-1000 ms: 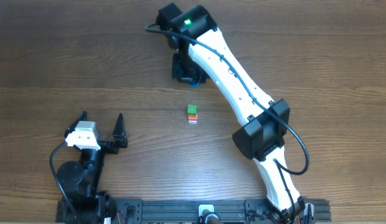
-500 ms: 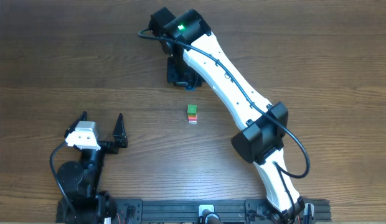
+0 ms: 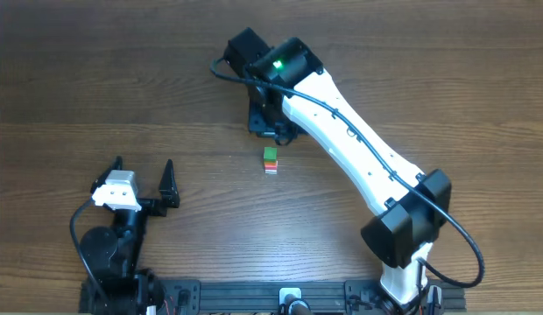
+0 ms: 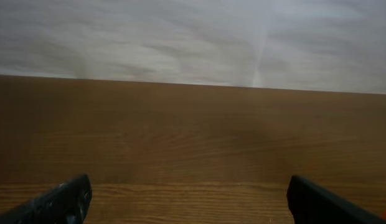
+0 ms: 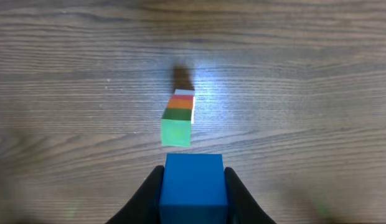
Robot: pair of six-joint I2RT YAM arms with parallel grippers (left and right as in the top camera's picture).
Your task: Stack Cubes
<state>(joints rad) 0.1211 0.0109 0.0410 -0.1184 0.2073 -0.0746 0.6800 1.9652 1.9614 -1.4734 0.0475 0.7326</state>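
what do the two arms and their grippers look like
Right arm: white links, black joints, a black cable, a green light near the wrist, black right gripper. Left arm: black, with a white wrist block and a left gripper of two pointed black fingers.

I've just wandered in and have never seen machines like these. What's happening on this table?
A robot is stacking cubes. Its right gripper is clamped on a blue cube and hangs above the wooden table, close to a small stack with a green cube on top. The blue cube is not on the stack yet. The left gripper sits apart at the table's left side, open and holding nothing.
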